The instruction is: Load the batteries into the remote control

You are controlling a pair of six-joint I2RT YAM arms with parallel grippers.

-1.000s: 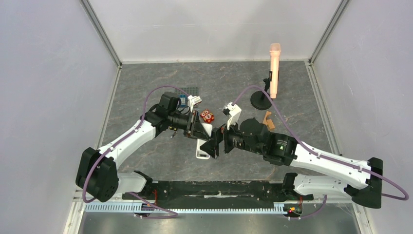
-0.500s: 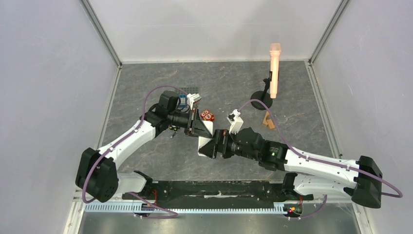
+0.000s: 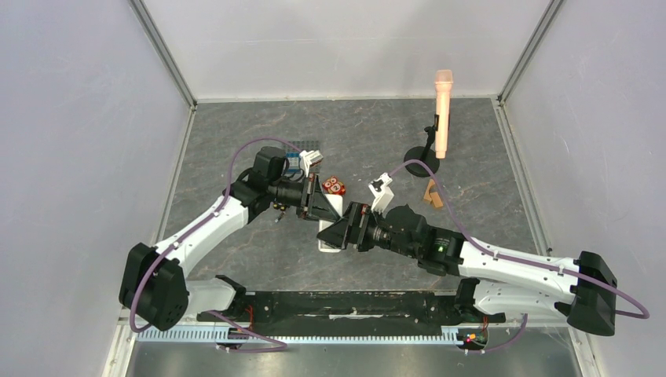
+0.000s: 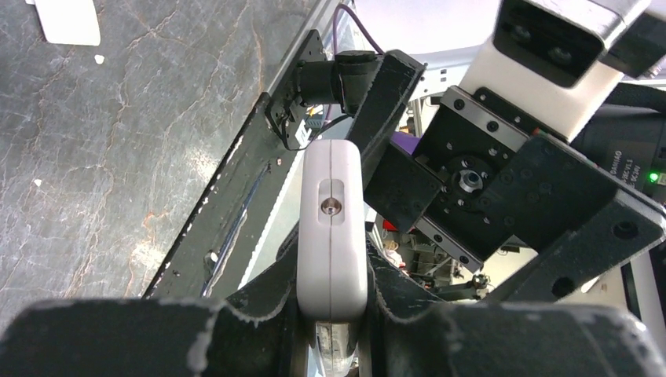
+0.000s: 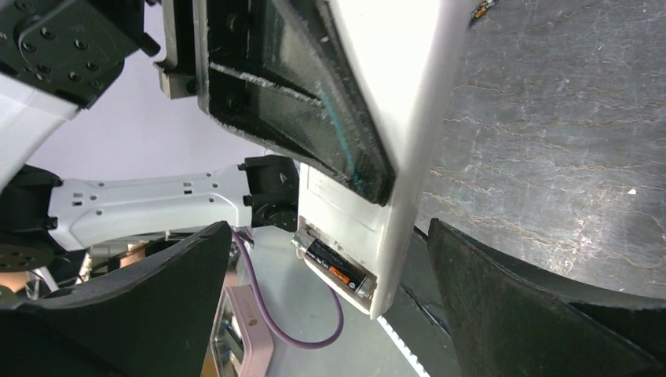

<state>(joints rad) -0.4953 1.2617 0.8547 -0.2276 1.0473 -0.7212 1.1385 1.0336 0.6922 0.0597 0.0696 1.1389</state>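
1. See the left claw (image 4: 331, 310) at the bottom middle of the left wrist view: squeezed shut on the remote control (image 4: 331, 212), thin edge facing the camera, held up off the table (image 4: 118, 141).
2. See the right claw (image 3: 340, 233) in the middle of the top view, just beside the remote control: fingers (image 5: 149, 314) spread wide, gripping nothing, one on each side of the remote control in the right wrist view.
3. Look low in the middle of the right wrist view: an open slot at the end of the remote control, with one of the batteries (image 5: 339, 272) lying inside, dark with an orange mark. Second one: cannot tell.
4. Step in hand, at a guess: pushing the batteries down flat into the slot.
5. Hold the left claw tight and steady, to stop any twisting of the remote control.
6. Bring one right fingertip slowly over the slot.
7. Press softly and straight onto the dark stick, never onto the thin white wall of the slot.
8. Stop pushing once flat and snug.
9. Mind the small white piece (image 4: 67, 20) on the table at the upper left of the left wrist view: maybe the lid, likely needed after this.
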